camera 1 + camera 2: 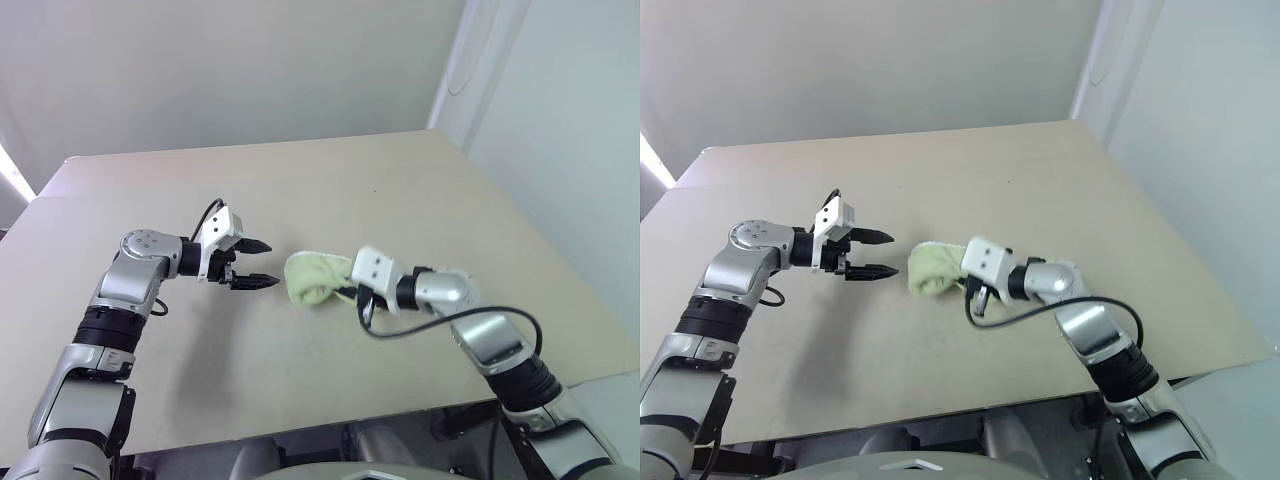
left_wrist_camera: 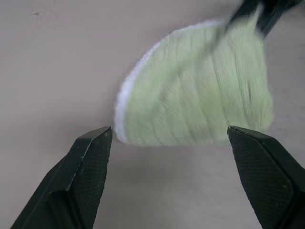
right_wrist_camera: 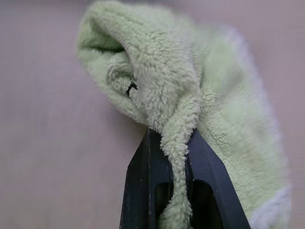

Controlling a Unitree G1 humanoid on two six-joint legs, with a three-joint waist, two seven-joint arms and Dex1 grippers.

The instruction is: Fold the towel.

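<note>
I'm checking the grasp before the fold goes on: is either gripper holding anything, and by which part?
The right gripper is shut on the towel, pinching a bunched fold of cloth between its fingers. The left gripper is open, holding nothing.

Towel: fluffy pale-green terry cloth, looped pile, smoother white stitched edging along the rim. Table under it: matt beige, smooth, looks laminate. Left gripper, beside the towel: matt black plastic fingers with fine cross-hatched grip texture. Right gripper at the towel: same black fingers, smooth sides.
</note>
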